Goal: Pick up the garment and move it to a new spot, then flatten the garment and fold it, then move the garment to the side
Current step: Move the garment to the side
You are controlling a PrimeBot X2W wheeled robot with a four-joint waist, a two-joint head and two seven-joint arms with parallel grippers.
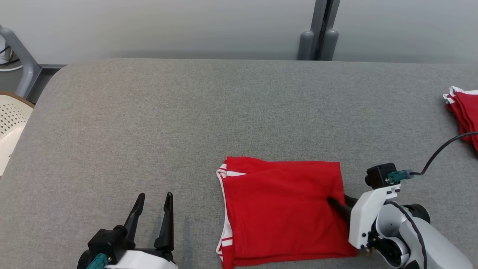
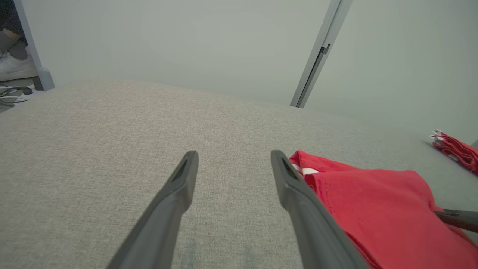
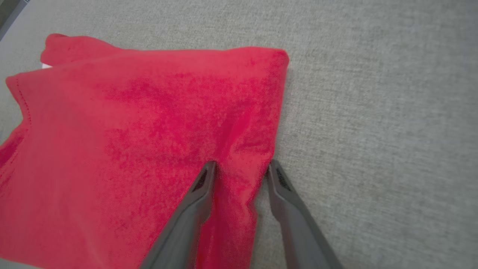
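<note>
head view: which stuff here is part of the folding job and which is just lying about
Job: folded red garment; right gripper, fingers astride its right edge; left gripper, open, apart from it.
Lying about: pile of red garments at the far right; cream perforated plastic piece at the left.

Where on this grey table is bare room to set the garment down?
Free: the wide stretch of table behind the garment to the far edge, and beyond the left gripper. Crowded: right side, near red pile and right gripper.
</note>
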